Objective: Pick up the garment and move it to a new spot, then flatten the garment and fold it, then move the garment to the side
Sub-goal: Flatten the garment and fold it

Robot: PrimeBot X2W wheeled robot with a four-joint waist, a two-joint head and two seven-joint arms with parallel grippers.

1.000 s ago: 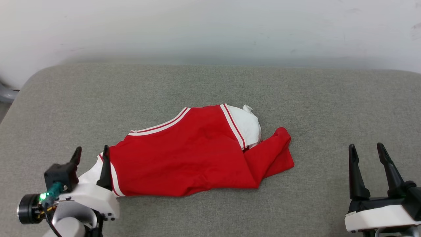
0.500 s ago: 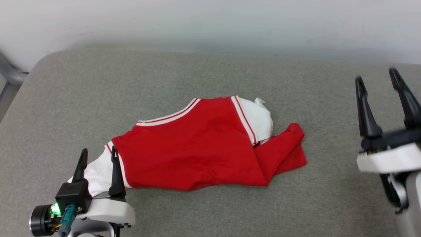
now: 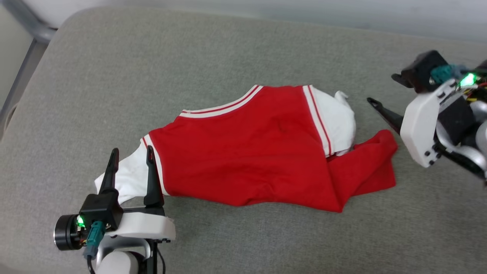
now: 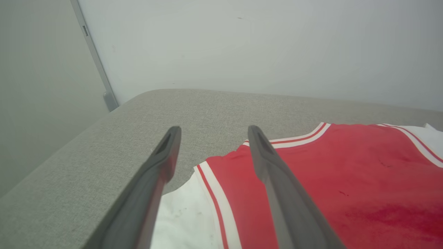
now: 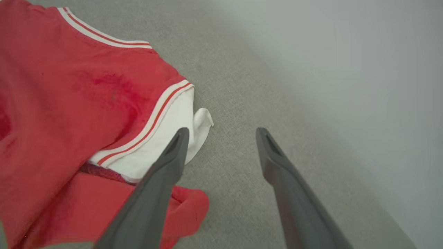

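The garment (image 3: pixel 258 144), a red jersey with white sleeves and red-white stripe trim, lies crumpled on the grey padded surface (image 3: pixel 114 76). My left gripper (image 3: pixel 132 152) is open at the garment's left end, its fingers on either side of the white sleeve (image 3: pixel 129 175). In the left wrist view the left gripper (image 4: pixel 213 131) has the sleeve (image 4: pixel 183 214) and the red body (image 4: pixel 346 180) beneath it. My right gripper (image 3: pixel 382 89) is open, turned leftward toward the garment's right end. In the right wrist view the right gripper (image 5: pixel 223 133) sits beside the other white sleeve (image 5: pixel 166 138), with nothing between its fingers.
A pale wall (image 4: pixel 242 45) runs along the far side of the padded surface. A grey metal frame (image 3: pixel 26 23) stands past the surface's rounded far left corner. Bare grey padding lies in front of the garment and to its left.
The head camera has tipped down and shifted. My right arm has lowered and swung inward, its fingers now pointing left at the garment's right end. The left gripper stays open at the white sleeve.
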